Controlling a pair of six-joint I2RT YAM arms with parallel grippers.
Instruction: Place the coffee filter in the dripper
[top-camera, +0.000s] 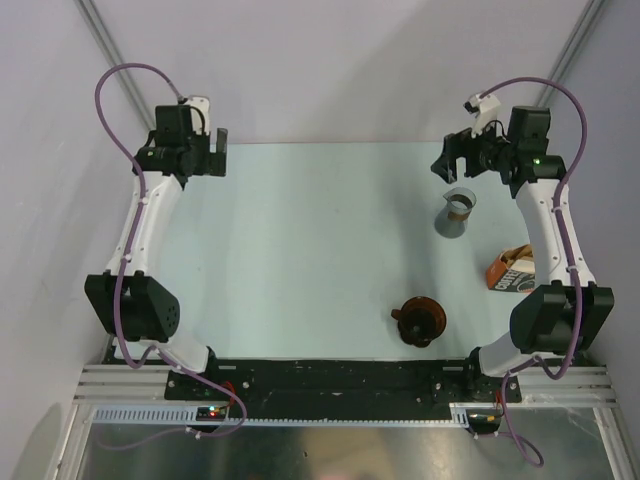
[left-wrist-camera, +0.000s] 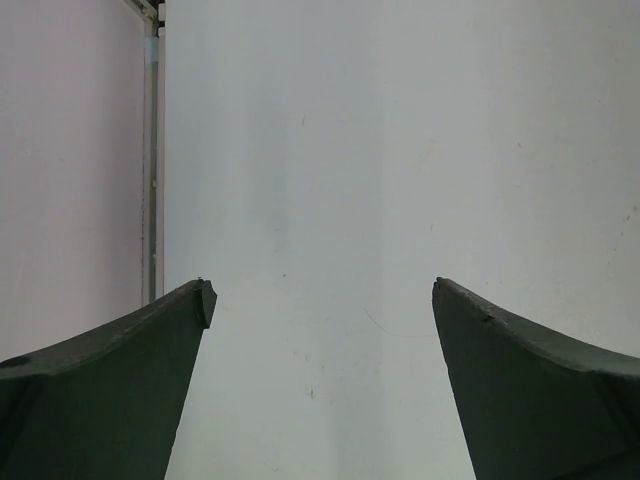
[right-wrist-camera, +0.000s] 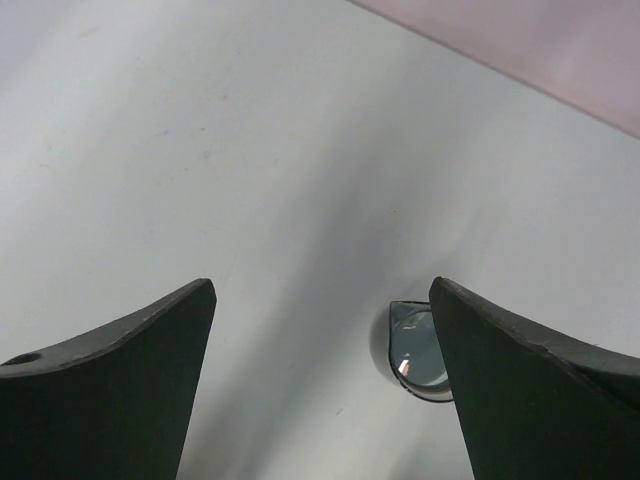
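L gripper (top-camera: 218, 152) hangs over the far left corner of the table (top-camera: 300, 250). Its fingers (left-wrist-camera: 120, 370) are spread wide w/ nothing btwn them. Ahead of the fingertips its wrist cam shows only a pale surface, w/ a metal post (left-wrist-camera: 150, 150) off to one side.

R gripper (top-camera: 447, 160) is up at the far right. Its fingers (right-wrist-camera: 110, 380) are spread just as wide and grip nothing.

Closest to R gripper is the grey glass beaker (top-camera: 457, 212). It stands upright on the table, just on the arm-base side of the fingertips and clear of them. In the R wrist cam only part of its round rim peeks out from behind one finger. From above, a tan-brown patch shows on or in the beaker; can't tell what it is.

Further from R gripper, back toward the base, is the orange-brown printed bag (top-camera: 510, 270). It sits beside the R arm (top-camera: 545, 225) and is partly covered by it.

Furthest from R gripper is the dripper (top-camera: 420, 320), dark reddish-brown and upright near the table's near edge. It is well apart from both grippers but nearer the R one, w/ its small handle on the L-arm side.

The coffee filter can't be picked out for sure. The dripper's inside looks brown from above, but it is too small to tell whether paper lines it.
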